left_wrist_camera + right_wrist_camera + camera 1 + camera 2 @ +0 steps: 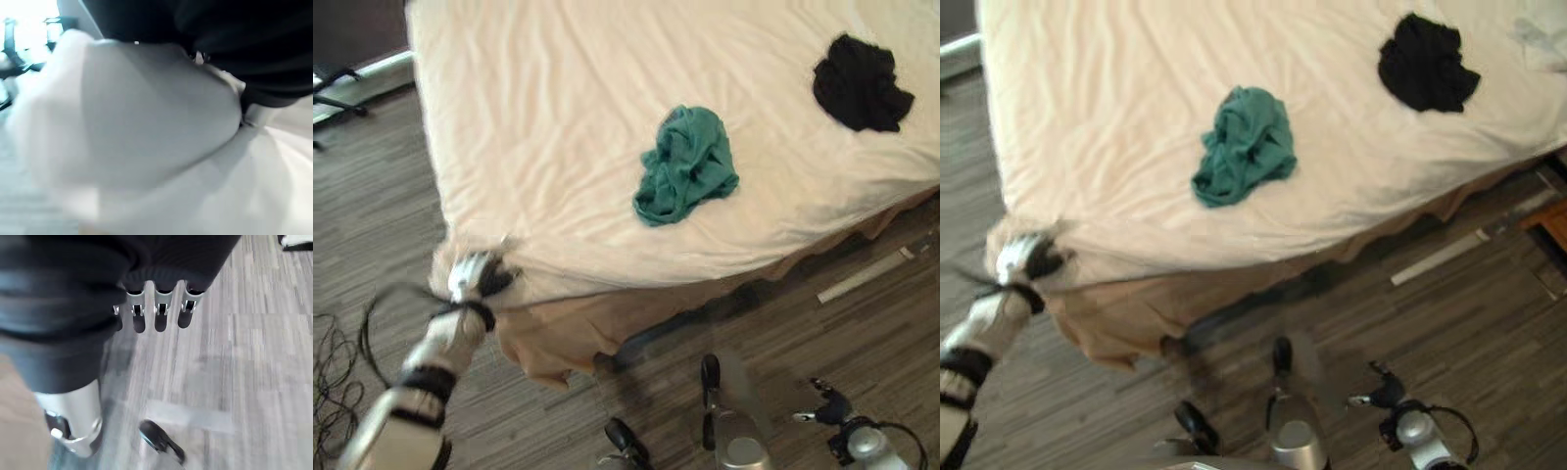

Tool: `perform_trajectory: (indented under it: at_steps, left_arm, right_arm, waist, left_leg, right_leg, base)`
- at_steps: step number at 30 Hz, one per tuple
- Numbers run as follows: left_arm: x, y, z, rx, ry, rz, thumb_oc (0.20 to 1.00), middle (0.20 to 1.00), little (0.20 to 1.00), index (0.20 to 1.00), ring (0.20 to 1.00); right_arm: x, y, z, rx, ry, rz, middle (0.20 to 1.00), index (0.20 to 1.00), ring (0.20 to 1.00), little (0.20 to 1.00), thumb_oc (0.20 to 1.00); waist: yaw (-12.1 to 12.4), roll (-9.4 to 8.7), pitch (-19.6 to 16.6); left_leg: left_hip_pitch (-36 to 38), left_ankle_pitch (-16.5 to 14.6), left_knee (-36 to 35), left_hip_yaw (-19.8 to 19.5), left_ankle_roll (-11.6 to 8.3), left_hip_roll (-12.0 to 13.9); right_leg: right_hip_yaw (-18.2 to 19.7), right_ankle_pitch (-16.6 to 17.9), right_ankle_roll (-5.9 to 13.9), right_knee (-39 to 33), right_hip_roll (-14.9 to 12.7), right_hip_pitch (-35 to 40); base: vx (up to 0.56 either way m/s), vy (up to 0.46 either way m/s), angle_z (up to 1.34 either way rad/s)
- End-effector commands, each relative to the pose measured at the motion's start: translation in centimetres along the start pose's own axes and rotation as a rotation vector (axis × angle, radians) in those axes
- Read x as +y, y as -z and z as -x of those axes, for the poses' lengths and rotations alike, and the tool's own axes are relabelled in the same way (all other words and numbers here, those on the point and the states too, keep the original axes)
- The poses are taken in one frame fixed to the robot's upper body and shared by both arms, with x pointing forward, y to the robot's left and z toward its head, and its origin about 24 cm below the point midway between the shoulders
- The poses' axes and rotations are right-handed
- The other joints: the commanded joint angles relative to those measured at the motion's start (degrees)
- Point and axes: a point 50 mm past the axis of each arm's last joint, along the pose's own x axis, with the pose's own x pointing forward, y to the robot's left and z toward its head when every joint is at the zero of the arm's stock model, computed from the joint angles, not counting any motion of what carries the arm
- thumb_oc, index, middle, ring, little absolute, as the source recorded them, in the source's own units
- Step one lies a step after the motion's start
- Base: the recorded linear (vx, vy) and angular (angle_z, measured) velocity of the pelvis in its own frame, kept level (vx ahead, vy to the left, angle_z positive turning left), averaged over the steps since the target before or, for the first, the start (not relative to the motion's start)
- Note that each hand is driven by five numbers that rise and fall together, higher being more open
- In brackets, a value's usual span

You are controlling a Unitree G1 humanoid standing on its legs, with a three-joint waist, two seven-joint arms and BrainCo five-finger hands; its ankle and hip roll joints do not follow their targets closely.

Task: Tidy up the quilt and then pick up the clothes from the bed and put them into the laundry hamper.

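Left eye view: the quilt step looks to be in hand. The left hand [478,276] is at the near corner of the cream quilt [558,147], its fingers curled into the bunched edge there, so it seems to pinch the cloth. The quilt lies fairly flat beyond the hand, so I judge the tidying is close to done; the next move calls for letting go of the corner and reaching well past the hand to the green garment [686,164], with the black garment [860,82] farther off still.

Right eye view: the same corner grip shows, and both garments lie on top of the quilt, apart from each other and from the hand.

Left wrist view: pale cloth is pressed right up against the hand's dark cover.

Right wrist view: the right hand [155,313] hangs over the wooden floor [254,362], fingers open and holding nothing
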Motion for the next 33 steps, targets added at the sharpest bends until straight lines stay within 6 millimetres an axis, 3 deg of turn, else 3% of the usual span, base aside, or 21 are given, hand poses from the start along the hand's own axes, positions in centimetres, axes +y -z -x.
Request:
perform_trajectory:
  at_steps: [1, 2, 3, 4, 5, 7, 9, 10, 11, 12, 13, 15, 16, 17, 18, 19, 24, 27, 30, 32, 33]
  left_arm:
    - [-2.6, 2.4, 2.3, 0.09, 0.058, 0.2, 0.536, 0.536, 0.536, 0.536, 0.536]
    - [-3.5, 2.9, 2.9, 0.107, 0.088, 0.233, 0.642, 0.642, 0.642, 0.642, 0.642]
    - [-4.5, 3.7, 4.1, 0.133, 0.104, 0.283, 0.934, 0.934, 0.934, 0.934, 0.934]
    - [-4.6, 3.8, 4.2, 0.134, 0.108, 0.283, 1.0, 1.0, 1.0, 1.0, 1.0]
    - [-5.7, 4.2, 5.1, 0.157, 0.115, 0.306, 1.0, 1.0, 1.0, 1.0, 1.0]
    - [-8.8, 5.9, 7.8, 0.281, 0.182, 0.416, 1.0, 1.0, 1.0, 1.0, 1.0]
    - [-9.8, 6.1, 8.5, 0.314, 0.194, 0.459, 1.0, 1.0, 1.0, 1.0, 1.0]
    - [-12.0, 6.2, 10.0, 0.372, 0.238, 0.524, 1.0, 1.0, 1.0, 1.0, 1.0]
    - [-12.0, 6.1, 10.0, 0.372, 0.238, 0.525, 1.0, 1.0, 1.0, 1.0, 1.0]
    - [-14.8, 6.4, 12.3, 0.442, 0.347, 0.539, 1.0, 1.0, 1.0, 1.0, 1.0]
    - [-14.8, 6.4, 12.3, 0.442, 0.347, 0.54, 1.0, 1.0, 1.0, 1.0, 1.0]
    - [-17.7, 7.6, 15.2, 0.59, 0.448, 0.515, 1.0, 1.0, 1.0, 1.0, 1.0]
    - [-17.7, 7.5, 15.1, 0.59, 0.445, 0.517, 1.0, 1.0, 1.0, 1.0, 1.0]
    - [-18.4, 7.8, 15.7, 0.626, 0.472, 0.479, 1.0, 1.0, 1.0, 1.0, 1.0]
    - [-18.3, 7.6, 15.2, 0.617, 0.456, 0.472, 1.0, 1.0, 1.0, 1.0, 1.0]
    - [-18.3, 7.5, 15.0, 0.617, 0.452, 0.478, 1.0, 1.0, 1.0, 1.0, 1.0]
    - [-14.8, 5.4, 9.7, 0.448, 0.274, 0.479, 1.0, 1.0, 1.0, 1.0, 1.0]
    - [-13.6, 4.3, 8.1, 0.394, 0.208, 0.518, 1.0, 1.0, 1.0, 1.0, 1.0]
    - [-11.8, 1.3, 5.3, 0.266, 0.122, 0.547, 1.0, 1.0, 1.0, 1.0, 1.0]
    - [-11.8, 1.4, 5.3, 0.266, 0.122, 0.547, 1.0, 1.0, 1.0, 1.0, 1.0]
    - [-11.2, -0.3, 4.4, 0.194, 0.109, 0.553, 1.0, 1.0, 1.0, 1.0, 1.0]
  right_arm:
    - [-6.9, -4.1, -0.3, -0.175, 0.229, -0.063, 1.0, 1.0, 1.0, 1.0, 1.0]
    - [-10.3, -4.6, 0.1, -0.187, 0.302, -0.07, 1.0, 1.0, 1.0, 1.0, 1.0]
    - [-11.1, -6.3, 1.0, -0.294, 0.33, -0.017, 1.0, 1.0, 1.0, 1.0, 1.0]
    - [-11.1, -6.2, 1.1, -0.29, 0.329, -0.012, 1.0, 1.0, 1.0, 1.0, 1.0]
    - [-11.0, -7.6, 1.6, -0.363, 0.338, 0.026, 1.0, 1.0, 1.0, 1.0, 1.0]
    - [-13.4, -11.7, 3.1, -0.546, 0.436, 0.062, 1.0, 1.0, 1.0, 1.0, 1.0]
    - [-13.6, -12.6, 3.4, -0.585, 0.453, 0.058, 1.0, 1.0, 1.0, 1.0, 1.0]
    - [-14.2, -15.2, 4.3, -0.694, 0.5, 0.054, 0.2, 0.2, 0.2, 0.2, 0.2]
    - [-14.2, -15.3, 4.4, -0.694, 0.5, 0.056, 0.2, 0.2, 0.2, 0.2, 0.2]
    - [-14.4, -18.8, 5.4, -0.837, 0.513, 0.055, 0.2, 0.2, 0.2, 0.2, 0.2]
    - [-14.4, -18.8, 5.4, -0.837, 0.513, 0.056, 0.2, 0.2, 0.2, 0.2, 0.2]
    - [-13.4, -24.1, 6.7, -1.033, 0.492, 0.013, 0.2, 0.2, 0.2, 0.2, 0.2]
    - [-13.4, -24.2, 6.7, -1.036, 0.492, 0.014, 0.2, 0.2, 0.2, 0.2, 0.2]
    - [-12.0, -28.0, 7.9, -1.172, 0.444, -0.027, 0.2, 0.2, 0.2, 0.2, 0.2]
    - [-11.5, -30.0, 8.8, -1.241, 0.421, -0.04, 0.2, 0.2, 0.2, 0.2, 0.2]
    - [-11.5, -30.3, 8.8, -1.248, 0.421, -0.038, 0.2, 0.2, 0.2, 0.2, 0.2]
    - [-10.5, -38.0, 13.7, -1.527, 0.329, -0.17, 0.2, 0.2, 0.2, 0.2, 0.2]
    - [-9.7, -39.6, 14.9, -1.588, 0.327, -0.183, 0.2, 0.2, 0.2, 0.2, 0.2]
    - [-6.2, -41.9, 16.5, -1.673, 0.217, -0.2, 0.2, 0.2, 0.2, 0.2, 0.2]
    - [-6.2, -41.9, 16.5, -1.674, 0.217, -0.2, 0.2, 0.2, 0.2, 0.2, 0.2]
    - [-3.8, -42.2, 16.1, -1.65, 0.15, -0.189, 0.2, 0.2, 0.2, 0.2, 0.2]
  waist:
    - [2.4, -1.75, -4.7]
    - [2.9, -2.23, -5.3]
    - [3.2, -2.3, -5.4]
    - [3.1, -2.23, -5.5]
    - [3.4, -2.41, -5.8]
    - [5.3, -2.96, -6.6]
    - [5.8, -3.07, -6.5]
    - [7.3, -3.45, -6.4]
    - [7.2, -3.39, -6.4]
    - [8.7, -3.56, -6.0]
    - [8.7, -3.54, -5.9]
    - [10.7, -3.54, -4.5]
    - [10.6, -3.53, -4.4]
    - [12.0, -3.5, -2.3]
    - [12.8, -3.5, -0.7]
    - [12.5, -3.42, -0.5]
    - [16.7, -1.51, 8.9]
    - [17.5, -0.38, 11.0]
    - [18.5, 0.47, 13.9]
    - [18.4, 0.42, 13.5]
    - [18.6, 0.57, 14.2]
  left_leg:
    - [-0.7, 0.9, 0.1, -4.2, -1.43, 3.1]
    - [-0.1, 0.7, 0.1, -4.4, -1.43, 3.1]
    - [0.4, 0.5, 0.1, -4.6, -1.32, 3.1]
    - [0.5, 0.5, 0.1, -4.7, -1.31, 3.1]
    - [0.9, 0.2, 0.1, -4.8, -1.19, 3.1]
    - [1.3, -0.1, 0.1, -5.5, -0.8, 2.9]
    - [1.2, -0.1, 0.1, -5.9, -0.72, 2.9]
    - [0.9, -0.1, 0.1, -6.7, -0.51, 2.9]
    - [0.9, -0.1, 0.1, -6.8, -0.5, 2.9]
    - [0.6, -0.2, 0.1, -7.4, -0.28, 2.8]
    - [0.6, -0.2, 0.1, -7.4, -0.28, 2.8]
    - [-0.6, 0.3, 0.1, -8.2, -0.16, 2.7]
    - [-0.6, 0.3, 0.1, -8.2, -0.16, 2.7]
    - [-2.2, 0.8, 0.1, -8.8, -0.25, 2.8]
    - [-3.6, 1.4, 0.1, -9.3, -0.41, 2.9]
    - [-3.8, 1.4, 0.2, -9.3, -0.4, 2.9]
    - [-12.3, 4.9, 0.6, -11.6, -1.51, 4.6]
    - [-16.0, 5.9, 0.5, -12.4, -1.99, 4.9]
    - [-23.5, 7.5, 0.7, -12.8, -2.84, 5.3]
    - [-23.9, 7.5, 0.7, -12.9, -2.82, 5.3]
    - [-26.3, 7.8, 0.8, -12.7, -2.82, 5.3]
  right_leg:
    - [0.2, -5.8, 9.44, -0.2, -5.5, 5.0]
    - [-0.2, -6.0, 9.45, -0.2, -5.5, 5.8]
    - [-0.5, -6.3, 9.48, -0.2, -5.5, 6.5]
    - [-0.5, -6.3, 9.5, -0.2, -5.5, 6.6]
    - [-0.5, -6.4, 9.51, -0.2, -5.6, 7.1]
    - [-1.3, -6.7, 9.42, -0.2, -5.7, 8.4]
    - [-1.7, -6.7, 9.39, -0.2, -5.7, 8.7]
    - [-2.3, -6.8, 9.31, -0.2, -5.8, 9.0]
    - [-2.3, -6.8, 9.32, -0.2, -5.8, 9.0]
    - [-2.7, -7.0, 9.24, -0.2, -5.9, 9.2]
    - [-2.8, -7.0, 9.24, -0.2, -5.9, 9.2]
    - [-3.3, -7.0, 9.1, -0.2, -6.0, 8.6]
    - [-3.3, -7.0, 9.09, -0.2, -6.0, 8.6]
    - [-3.4, -6.8, 9.02, -0.2, -6.0, 7.6]
    - [-3.4, -6.5, 8.99, -0.1, -6.0, 6.4]
    - [-3.4, -6.5, 8.96, -0.1, -6.0, 6.3]
    - [-5.3, -5.3, 8.52, 1.5, -6.3, -0.5]
    - [-6.4, -5.2, 8.67, 2.1, -6.6, -3.2]
    - [-7.6, -5.1, 8.75, 4.4, -7.0, -10.2]
    - [-7.6, -5.2, 8.73, 4.6, -7.1, -10.7]
    - [-8.1, -5.4, 8.65, 5.8, -7.4, -13.1]
  base:
    - [0.07, 0.014, 0.15]
    - [0.1, 0.023, 0.27]
    - [0.05, 0.014, 0.18]
    - [0.04, 0.026, 0.2]
    - [0.04, 0.04, 0.15]
    - [0.04, 0.032, 0.14]
    - [-0.01, 0.002, 0.16]
    - [-0.02, 0.001, 0.27]
    - [-0.03, -0.001, 0.29]
    - [-0.01, -0.001, 0.27]
    - [-0.03, -0.002, 0.21]
    - [-0.08, -0.003, 0.29]
    - [-0.17, -0.007, 0.18]
    - [-0.2, -0.017, 0.15]
    - [-0.2, -0.018, 0.1]
    - [-0.2, -0.031, 0.18]
    - [-0.18, -0.034, 0.31]
    - [-0.14, -0.018, 0.43]
    - [-0.13, -0.008, 0.15]
    - [-0.04, -0.006, 0.1]
    - [-0.04, 0.0, 0.1]
